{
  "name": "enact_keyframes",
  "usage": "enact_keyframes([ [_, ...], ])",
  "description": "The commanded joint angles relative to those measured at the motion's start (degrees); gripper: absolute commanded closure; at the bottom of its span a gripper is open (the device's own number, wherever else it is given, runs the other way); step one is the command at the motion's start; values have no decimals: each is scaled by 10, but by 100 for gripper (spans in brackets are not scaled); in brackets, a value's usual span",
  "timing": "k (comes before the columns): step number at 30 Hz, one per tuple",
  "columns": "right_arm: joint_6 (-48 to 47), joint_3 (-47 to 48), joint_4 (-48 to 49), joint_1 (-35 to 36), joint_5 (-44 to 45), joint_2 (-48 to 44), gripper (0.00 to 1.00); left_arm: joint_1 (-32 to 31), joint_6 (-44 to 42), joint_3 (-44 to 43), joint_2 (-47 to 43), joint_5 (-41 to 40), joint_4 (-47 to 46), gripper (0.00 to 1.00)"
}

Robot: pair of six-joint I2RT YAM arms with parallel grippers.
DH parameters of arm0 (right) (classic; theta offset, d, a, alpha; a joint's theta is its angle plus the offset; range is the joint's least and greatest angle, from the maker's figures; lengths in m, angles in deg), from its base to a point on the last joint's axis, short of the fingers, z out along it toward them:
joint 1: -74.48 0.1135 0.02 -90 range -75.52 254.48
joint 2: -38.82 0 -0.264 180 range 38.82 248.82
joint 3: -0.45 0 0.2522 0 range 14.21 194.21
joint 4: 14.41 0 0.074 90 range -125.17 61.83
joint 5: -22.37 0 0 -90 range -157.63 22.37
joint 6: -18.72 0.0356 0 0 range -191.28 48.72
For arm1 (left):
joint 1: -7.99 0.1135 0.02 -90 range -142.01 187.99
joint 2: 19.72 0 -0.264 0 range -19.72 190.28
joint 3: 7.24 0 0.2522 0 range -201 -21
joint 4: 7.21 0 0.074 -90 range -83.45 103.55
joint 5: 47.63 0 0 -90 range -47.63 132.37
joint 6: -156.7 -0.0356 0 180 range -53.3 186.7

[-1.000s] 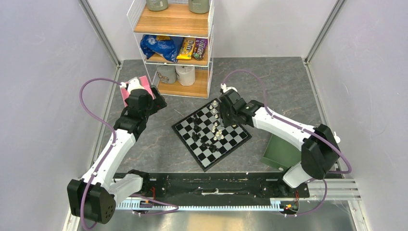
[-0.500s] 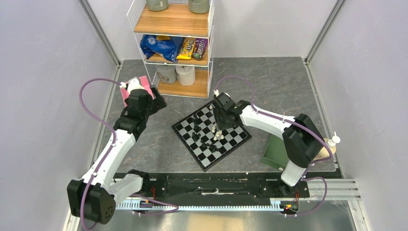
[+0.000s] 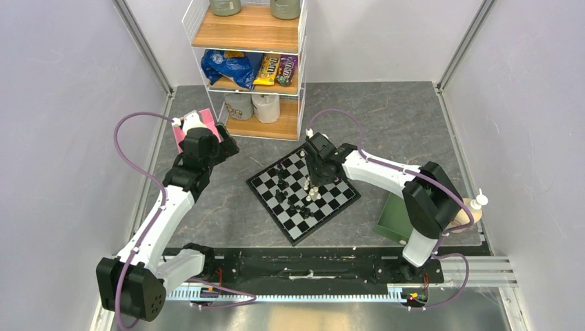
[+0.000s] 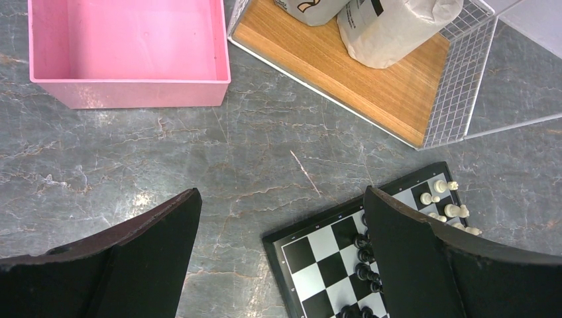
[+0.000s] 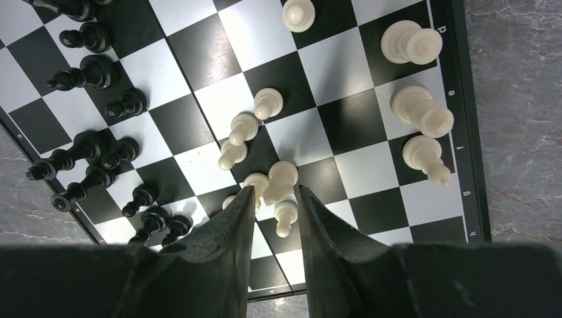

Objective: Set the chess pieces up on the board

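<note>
Two cream chess pieces (image 5: 285, 213) sit btwn right end effector (image 5: 276, 191) jaws.

Top cam: fixed, high, behind the arm bases at frame bottom, looking down on the whole table (image 3: 414, 124); board (image 3: 303, 191) small, mid-frame. Left wrist cam: mid height, looks down past left end effector (image 4: 281, 192); shelf (image 4: 344, 73) upper right, pink box (image 4: 129, 46) upper left, board corner lower right. Right wrist cam: v. close over board, right end effector (image 5: 275, 189) at bottom centre. All 3 views share the board.
</note>
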Motion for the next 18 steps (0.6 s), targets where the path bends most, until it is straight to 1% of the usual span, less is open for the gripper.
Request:
enact_keyframes([
  [1, 9, 13, -3, 4, -6, 9, 63, 5, -9, -5, -5, 7, -20, 1],
  [15, 11, 17, -6, 4, -6, 21, 63, 6, -9, -1, -7, 3, -18, 1],
  [18, 10, 18, -6, 4, -3, 21, 66, 6, -8, 1, -6, 5, -19, 1],
])
